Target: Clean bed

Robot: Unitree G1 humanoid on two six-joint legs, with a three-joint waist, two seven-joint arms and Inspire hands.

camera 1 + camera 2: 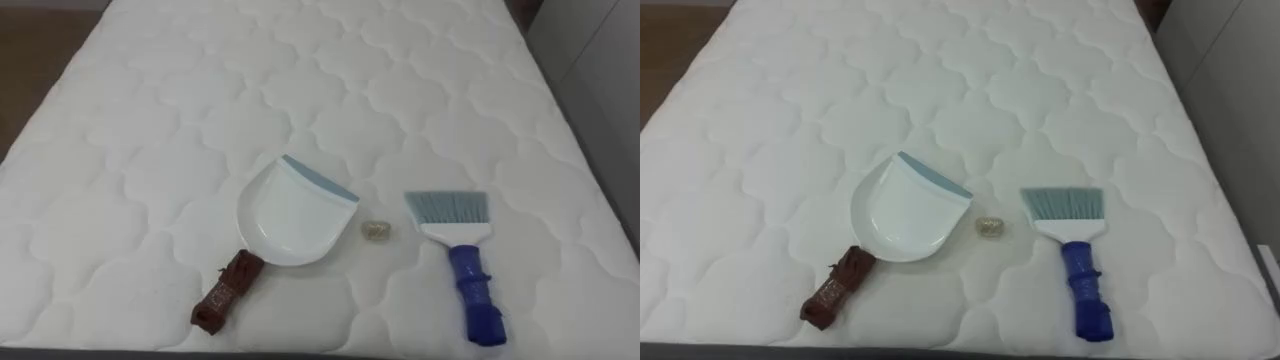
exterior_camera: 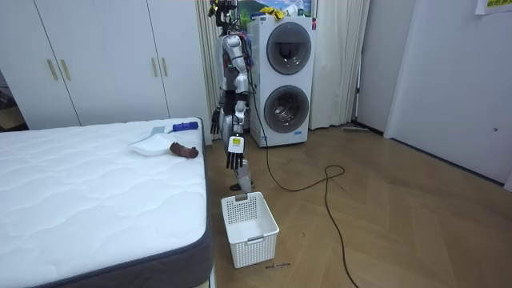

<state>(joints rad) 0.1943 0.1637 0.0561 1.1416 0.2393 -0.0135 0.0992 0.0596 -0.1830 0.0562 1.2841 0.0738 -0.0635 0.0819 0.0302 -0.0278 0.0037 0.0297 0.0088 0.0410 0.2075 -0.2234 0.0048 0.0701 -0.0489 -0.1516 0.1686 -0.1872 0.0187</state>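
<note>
Bed (image 1: 150,120): a white dustpan (image 1: 290,215) with a brown handle and a blue hand brush (image 1: 455,235) lie side by side near the edge, handles toward the robot, presumably laid for easy pickup. A small pale scrap (image 1: 376,231) sits between them, just beside the pan's lip, not yet swept. The robot stands at the bedside, arms down. The left robot hand (image 2: 233,158) hangs slack and empty; the right robot hand (image 2: 215,122) is open. A white basket (image 2: 250,228) waits on the floor nearby. No legible markings on the tools
</note>
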